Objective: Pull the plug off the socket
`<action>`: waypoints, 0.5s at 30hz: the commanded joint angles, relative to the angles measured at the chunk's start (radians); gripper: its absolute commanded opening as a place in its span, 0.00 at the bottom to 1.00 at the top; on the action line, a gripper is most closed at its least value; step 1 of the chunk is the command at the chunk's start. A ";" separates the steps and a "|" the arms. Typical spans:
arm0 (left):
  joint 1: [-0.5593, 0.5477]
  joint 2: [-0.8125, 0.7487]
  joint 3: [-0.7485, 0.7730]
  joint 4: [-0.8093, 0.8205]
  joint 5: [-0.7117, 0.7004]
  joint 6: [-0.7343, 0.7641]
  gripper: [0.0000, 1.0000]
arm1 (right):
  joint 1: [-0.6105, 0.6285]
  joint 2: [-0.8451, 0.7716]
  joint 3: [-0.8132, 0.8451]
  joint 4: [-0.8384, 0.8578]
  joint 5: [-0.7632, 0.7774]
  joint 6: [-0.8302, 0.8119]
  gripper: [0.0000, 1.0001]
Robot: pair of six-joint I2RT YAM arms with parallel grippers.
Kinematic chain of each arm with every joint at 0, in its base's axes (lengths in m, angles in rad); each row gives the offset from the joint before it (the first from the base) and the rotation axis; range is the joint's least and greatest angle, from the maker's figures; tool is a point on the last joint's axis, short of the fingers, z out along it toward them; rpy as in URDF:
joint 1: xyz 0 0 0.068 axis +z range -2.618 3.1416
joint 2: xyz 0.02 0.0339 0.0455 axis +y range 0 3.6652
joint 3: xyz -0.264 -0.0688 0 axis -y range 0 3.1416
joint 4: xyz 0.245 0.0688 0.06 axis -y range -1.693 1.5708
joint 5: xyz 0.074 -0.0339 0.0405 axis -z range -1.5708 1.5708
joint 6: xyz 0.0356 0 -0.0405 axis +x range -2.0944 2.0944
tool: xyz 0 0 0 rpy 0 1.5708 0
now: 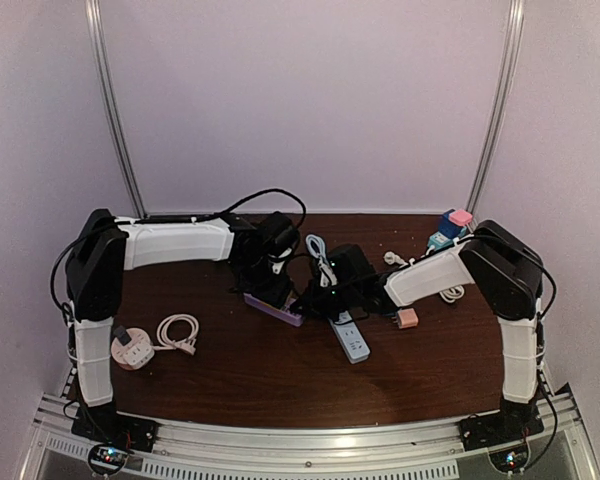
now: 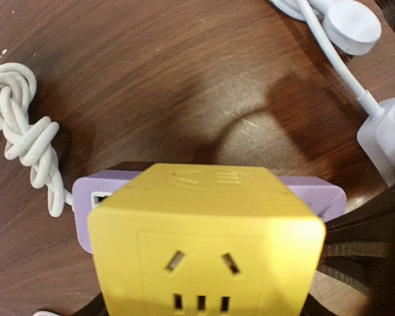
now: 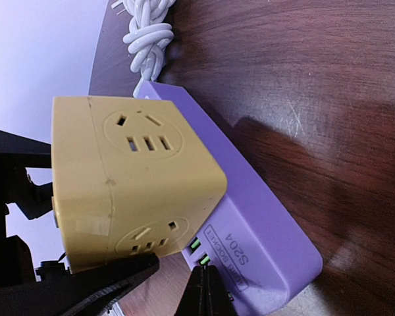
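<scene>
A yellow cube plug (image 2: 204, 243) sits plugged into the purple socket strip (image 2: 85, 204) on the brown table. My left gripper (image 2: 201, 293) is part open around the cube, with dark fingers (image 2: 362, 247) at its sides. In the top view the left gripper (image 1: 270, 283) hides the cube above the purple strip (image 1: 280, 311). In the right wrist view the cube (image 3: 125, 178) stands on the strip (image 3: 263, 224). My right gripper (image 3: 207, 293) is shut, its tips pressing on the strip's labelled end beside the cube. It also shows in the top view (image 1: 317, 297).
A white power strip (image 1: 352, 341) lies right of the purple one. A white knotted cable (image 2: 23, 131) runs from the purple strip. A white charger (image 2: 388, 135) lies nearby. A round pink socket (image 1: 130, 349), a coiled cable (image 1: 178, 332) and a pink adapter (image 1: 408, 318) lie on the table.
</scene>
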 commanded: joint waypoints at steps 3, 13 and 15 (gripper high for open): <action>0.009 0.006 0.015 -0.015 0.025 0.016 0.59 | 0.010 0.047 0.005 -0.034 0.033 -0.004 0.00; 0.031 0.015 0.080 -0.008 0.004 0.070 0.76 | 0.011 0.056 0.003 -0.032 0.034 -0.003 0.00; 0.040 0.016 0.077 -0.006 0.007 0.077 0.76 | 0.011 0.055 0.002 -0.032 0.036 -0.003 0.00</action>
